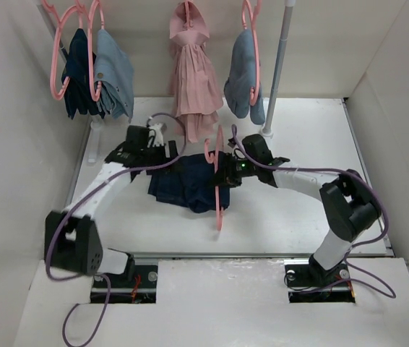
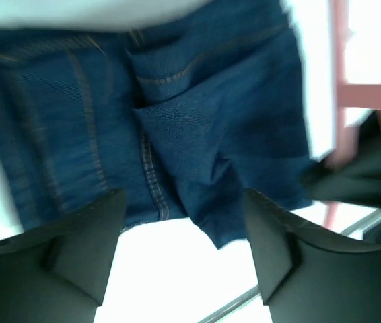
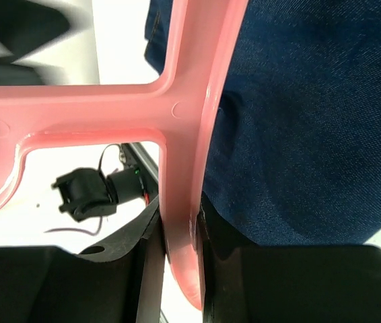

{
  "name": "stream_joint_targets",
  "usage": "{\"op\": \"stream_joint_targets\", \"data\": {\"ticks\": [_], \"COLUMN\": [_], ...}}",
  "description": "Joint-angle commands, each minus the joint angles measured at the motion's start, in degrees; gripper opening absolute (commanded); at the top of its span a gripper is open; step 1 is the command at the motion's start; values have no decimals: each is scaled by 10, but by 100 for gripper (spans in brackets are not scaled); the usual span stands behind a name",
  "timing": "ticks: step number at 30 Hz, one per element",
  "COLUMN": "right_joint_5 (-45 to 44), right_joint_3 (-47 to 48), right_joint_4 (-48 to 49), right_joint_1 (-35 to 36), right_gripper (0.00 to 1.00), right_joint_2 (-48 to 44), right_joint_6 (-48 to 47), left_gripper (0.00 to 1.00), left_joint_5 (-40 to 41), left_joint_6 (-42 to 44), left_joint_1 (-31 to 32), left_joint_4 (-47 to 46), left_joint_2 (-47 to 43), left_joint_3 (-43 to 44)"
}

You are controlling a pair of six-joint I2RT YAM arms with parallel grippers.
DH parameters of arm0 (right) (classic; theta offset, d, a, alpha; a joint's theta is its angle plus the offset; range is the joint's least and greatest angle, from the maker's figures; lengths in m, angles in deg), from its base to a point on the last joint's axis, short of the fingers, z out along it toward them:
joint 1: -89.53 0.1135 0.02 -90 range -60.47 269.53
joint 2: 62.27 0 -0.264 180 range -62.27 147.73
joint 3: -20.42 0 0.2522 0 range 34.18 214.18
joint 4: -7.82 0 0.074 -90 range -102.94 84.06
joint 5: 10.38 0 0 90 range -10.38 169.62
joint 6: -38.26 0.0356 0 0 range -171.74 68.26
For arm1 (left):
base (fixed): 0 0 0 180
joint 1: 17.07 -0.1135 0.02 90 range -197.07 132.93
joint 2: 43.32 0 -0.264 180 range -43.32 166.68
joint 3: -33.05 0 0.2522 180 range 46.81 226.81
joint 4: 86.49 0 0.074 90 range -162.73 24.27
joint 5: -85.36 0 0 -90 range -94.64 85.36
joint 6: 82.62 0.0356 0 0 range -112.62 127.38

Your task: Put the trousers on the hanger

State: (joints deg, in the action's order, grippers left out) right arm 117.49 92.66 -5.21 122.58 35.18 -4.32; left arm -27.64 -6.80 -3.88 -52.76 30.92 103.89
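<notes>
The dark navy trousers point(image 1: 186, 184) lie crumpled on the white table between the two arms. The pink hanger point(image 1: 220, 206) stands on edge at their right side, and my right gripper point(image 1: 227, 176) is shut on its frame. In the right wrist view the hanger point(image 3: 184, 134) is clamped between the black fingers of that gripper point(image 3: 180, 262), with the trousers point(image 3: 312, 121) just behind it. My left gripper point(image 1: 167, 155) hovers at the trousers' far left edge. In the left wrist view this gripper point(image 2: 184, 242) is open over the cloth point(image 2: 197, 121), holding nothing, and the hanger point(image 2: 342, 94) shows at the right.
At the back hang a dark garment point(image 1: 78, 72) and a light blue denim one point(image 1: 116, 76) on pink hangers, a pink dress point(image 1: 194, 79) and another light blue garment point(image 1: 242, 76). A white pole point(image 1: 278, 65) stands at the back right. White walls close in on both sides.
</notes>
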Motion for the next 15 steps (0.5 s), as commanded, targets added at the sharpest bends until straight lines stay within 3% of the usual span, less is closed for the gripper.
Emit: {"op": "stream_joint_targets", "data": {"ticks": [1,5,12,15], "right_joint_5": [47,47,41,36], "right_joint_3": [-9,-20,-36,-43], "right_joint_4": [64,64,81,86], "right_joint_1": [-4,-9,-14,-14], "right_gripper": [0,0,0,0], "right_joint_2": [-24,-35,-35,-41], "right_joint_6": [-2,-13,-7,-7], "left_gripper": [69,76,76,67], "left_joint_5": [-19,-29,-55,-49], "left_joint_6": [20,63,64,58], "left_joint_1": [29,46,93,119], "left_joint_4": [16,6,-28,-50], "left_joint_2": [92,140,213,225], "left_joint_3": [8,36,69,76]}}
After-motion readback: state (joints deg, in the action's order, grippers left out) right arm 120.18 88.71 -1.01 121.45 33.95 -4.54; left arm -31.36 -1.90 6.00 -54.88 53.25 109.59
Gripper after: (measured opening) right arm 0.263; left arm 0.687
